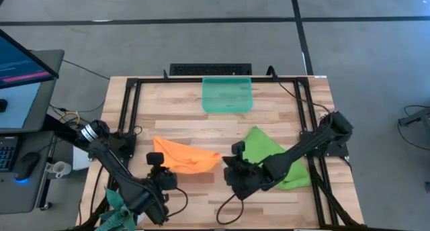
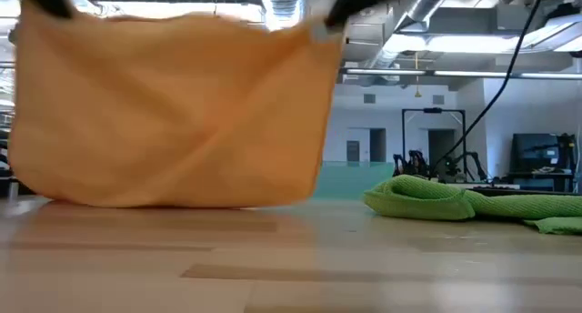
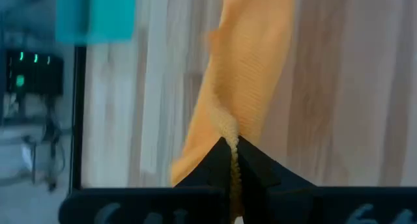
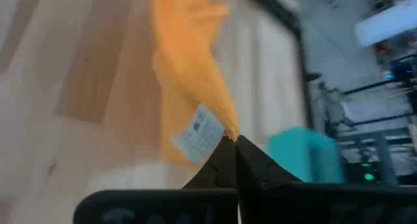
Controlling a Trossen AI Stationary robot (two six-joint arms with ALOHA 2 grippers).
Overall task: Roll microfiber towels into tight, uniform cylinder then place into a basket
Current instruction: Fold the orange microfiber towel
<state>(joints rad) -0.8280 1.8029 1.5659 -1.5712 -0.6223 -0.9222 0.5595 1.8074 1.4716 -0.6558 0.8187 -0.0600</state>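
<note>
The orange towel [image 1: 187, 156] hangs spread between my two grippers near the table's front middle. In the low view it is a wide sheet [image 2: 173, 113] that reaches down to the table top. My left gripper [image 1: 159, 158] is shut on its left upper corner and my right gripper [image 1: 228, 165] on its right upper corner. The lime green towel [image 1: 269, 160] lies crumpled on the table at the right, partly under my right arm. The teal-green basket [image 1: 227, 95] stands at the far middle, with nothing showing inside. My left gripper pinches the orange towel's left upper corner [image 3: 228, 129] between its two shut fingers [image 3: 251, 160]. The cloth bunches at the fingertips and trails away below them, its lower edge [image 2: 136, 202] at the table top. My right gripper pinches the orange towel's right upper corner [image 4: 229, 129] between its two shut fingers [image 4: 254, 160], right beside the white care label [image 4: 199, 134]. The cloth hangs below the fingertips, drawn fairly straight along its top edge [image 2: 182, 17] toward my left gripper.
A dark teal-grey cloth [image 1: 113, 207] hangs at the table's front left corner by my left arm's base. A black metal frame [image 1: 131, 110] runs along the table's left, right and far sides. Bare wood lies between the orange towel and the basket.
</note>
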